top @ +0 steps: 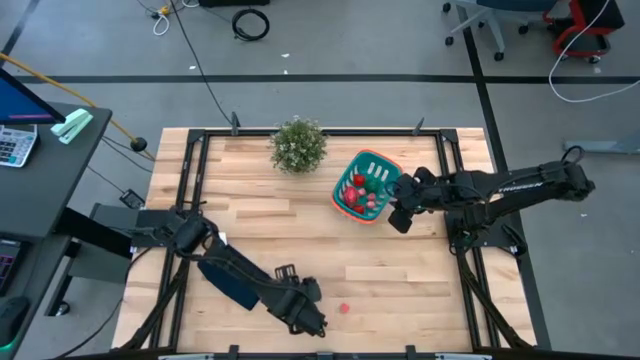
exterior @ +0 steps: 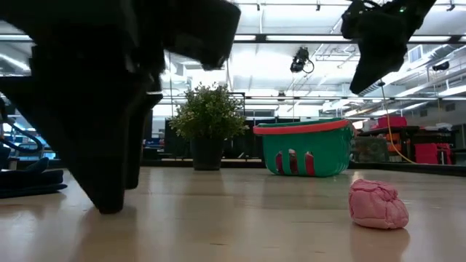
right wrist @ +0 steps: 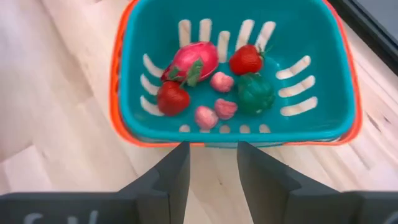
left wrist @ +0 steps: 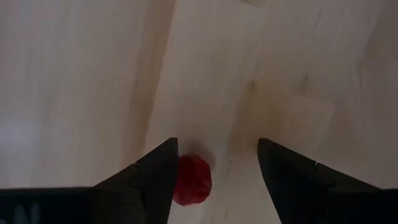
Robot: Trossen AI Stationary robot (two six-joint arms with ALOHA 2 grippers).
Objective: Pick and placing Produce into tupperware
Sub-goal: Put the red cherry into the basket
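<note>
One small red-pink toy produce piece lies alone on the wooden table near its front edge, resting on its underside. My left gripper points down just to its left, open. In the left wrist view the piece shows between the fingers, close beside one of them; the low view shows it apart from the gripper. The teal tupperware basket with an orange-red rim holds several red, pink and green pieces. My right gripper hovers above the basket's near-right side, open by a narrow gap and with nothing in it.
A bushy potted plant stands at the table's far edge, left of the basket. A dark navy cloth lies at the near left, under my left arm. Bare wood spreads between the basket and the lone piece.
</note>
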